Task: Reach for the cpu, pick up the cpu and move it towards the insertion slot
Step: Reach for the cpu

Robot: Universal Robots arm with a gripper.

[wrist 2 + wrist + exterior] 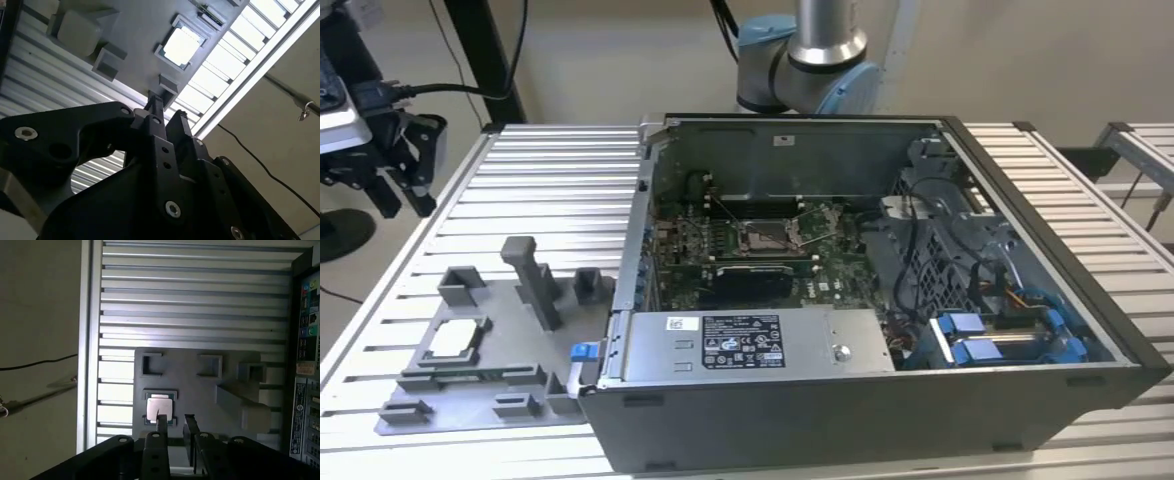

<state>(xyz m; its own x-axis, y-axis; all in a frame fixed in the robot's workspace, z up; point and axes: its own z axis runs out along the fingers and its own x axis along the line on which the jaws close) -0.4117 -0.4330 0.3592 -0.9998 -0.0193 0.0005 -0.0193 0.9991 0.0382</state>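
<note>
**Cpu seated in the tray, spread gripper held above it**

The cpu (454,338) is seen lying flat in a square pocket of the grey tray (507,385), its silvery top facing up. The tray is set on the slatted metal worktop (547,180), at the exterior view's left, just beside the open computer case (854,410). Upright grey blocks (534,280) are carried on the same tray, near the cpu.

In the first wrist view the cpu (159,405) is found just past the tips of the gripper (175,419). The two black fingers (162,426) are held apart with a gap between them, and nothing is pinched. In the second wrist view the cpu (181,45) is shown well clear of the fingertips, so no contact is made. In the exterior view the gripper is seen raised over the worktop's far corner, at the left.

The insertion slot (765,238) is found inside the case, on the green circuit board (678,240), well apart from the cpu.
</note>
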